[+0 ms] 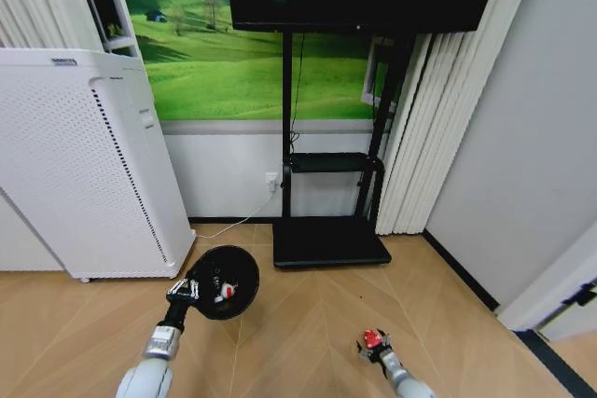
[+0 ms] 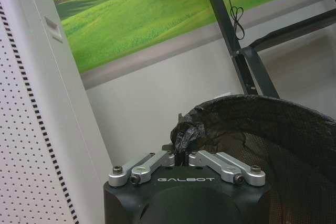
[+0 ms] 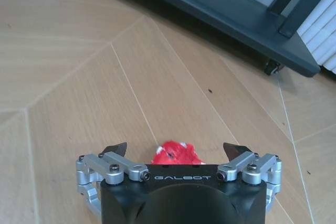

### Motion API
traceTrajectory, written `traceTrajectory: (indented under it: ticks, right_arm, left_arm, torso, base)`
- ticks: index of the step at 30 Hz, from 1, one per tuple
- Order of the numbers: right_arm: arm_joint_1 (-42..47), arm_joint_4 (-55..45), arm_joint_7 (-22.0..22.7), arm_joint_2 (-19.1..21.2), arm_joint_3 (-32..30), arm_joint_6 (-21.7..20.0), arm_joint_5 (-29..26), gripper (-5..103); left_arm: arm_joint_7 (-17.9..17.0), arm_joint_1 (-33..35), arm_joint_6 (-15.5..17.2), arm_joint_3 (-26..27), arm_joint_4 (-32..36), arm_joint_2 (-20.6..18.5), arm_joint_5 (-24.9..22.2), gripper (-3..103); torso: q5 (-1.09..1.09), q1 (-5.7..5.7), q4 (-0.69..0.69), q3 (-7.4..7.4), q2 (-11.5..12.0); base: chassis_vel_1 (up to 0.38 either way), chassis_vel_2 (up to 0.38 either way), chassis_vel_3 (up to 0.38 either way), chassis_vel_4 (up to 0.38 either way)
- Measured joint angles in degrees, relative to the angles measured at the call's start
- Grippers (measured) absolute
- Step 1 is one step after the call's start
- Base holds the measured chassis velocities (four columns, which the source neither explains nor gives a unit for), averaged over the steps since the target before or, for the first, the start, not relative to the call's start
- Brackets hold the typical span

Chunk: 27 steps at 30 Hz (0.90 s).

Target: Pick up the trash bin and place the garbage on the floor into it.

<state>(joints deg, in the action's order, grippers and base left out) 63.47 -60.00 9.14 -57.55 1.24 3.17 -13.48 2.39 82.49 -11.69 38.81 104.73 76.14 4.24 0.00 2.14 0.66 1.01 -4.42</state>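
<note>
Your left gripper (image 2: pixel 181 157), fingers clamped on the trash bin (image 1: pixel 227 281) rim, holds it with litter inside, while your right gripper (image 3: pixel 177 153), fingers apart, hovers over a red wrapper (image 3: pixel 176 154) left on the floor (image 3: pixel 79 66).

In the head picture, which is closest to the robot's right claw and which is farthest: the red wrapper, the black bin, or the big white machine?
1. Red wrapper: right at the right claw.
2. Trash bin: to the left, held by the left claw.
3. White machine: far left, by the wall.
</note>
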Motion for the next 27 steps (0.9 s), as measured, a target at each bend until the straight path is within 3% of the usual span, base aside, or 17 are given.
traceTrajectory:
  ticks: [11, 12, 16, 18, 21, 24, 27]
  right_arm:
    - [-0.8, 4.6, 0.4, -2.2, 0.1, 1.6, 2.7, 103]
    - [-1.0, 5.0, 0.4, -2.3, 0.1, 1.9, 2.9, 94]
    - [-1.3, 5.4, 0.2, -2.5, 0.1, 2.3, 3.0, 90]
    - [-2.0, 5.8, -0.2, -2.5, 0.2, 2.6, 3.0, 73]
    - [-2.3, 6.0, -0.3, -2.5, 0.3, 2.6, 3.0, 68]
    - [-2.9, 6.7, -0.3, -2.4, 0.6, 2.6, 3.0, 51]
    - [-2.9, 6.7, -0.3, -2.3, 0.7, 2.6, 3.0, 45]
  left_arm:
    - [-0.1, 0.6, -0.3, 0.3, 0.0, 0.1, 0.0, 6]
    - [-0.1, 0.6, -0.3, 0.4, 0.1, 0.1, 0.0, 6]
    - [-0.1, 0.8, -0.4, 0.5, 0.2, 0.1, 0.0, 6]
    - [-0.2, 0.9, -0.5, 0.6, 0.2, 0.1, 0.1, 6]
    - [-0.2, 1.0, -0.5, 0.7, 0.2, 0.1, 0.1, 6]
    - [-0.2, 1.0, -0.6, 0.8, 0.1, 0.1, 0.0, 6]
    - [-0.2, 1.0, -0.7, 0.9, 0.1, 0.0, 0.0, 6]
  torso:
    - [0.00, 0.00, 0.01, 0.00, 0.0]
    - [0.00, 0.00, 0.00, 0.00, 0.0]
    - [0.01, 0.00, 0.00, 0.00, 0.0]
    - [0.00, 0.00, 0.00, 0.00, 0.0]
    - [0.00, 0.00, 0.00, 0.00, 0.0]
    - [0.00, 0.00, 0.00, 0.00, 0.0]
    - [0.01, 0.00, 0.00, 0.00, 0.0]
  base:
    - [0.000, 0.000, 0.000, 0.000]
    - [0.000, 0.000, 0.000, 0.000]
    - [0.000, 0.000, 0.000, 0.000]
    - [0.000, 0.000, 0.000, 0.000]
    - [0.000, 0.000, 0.000, 0.000]
    - [0.000, 0.000, 0.000, 0.000]
    - [0.000, 0.000, 0.000, 0.000]
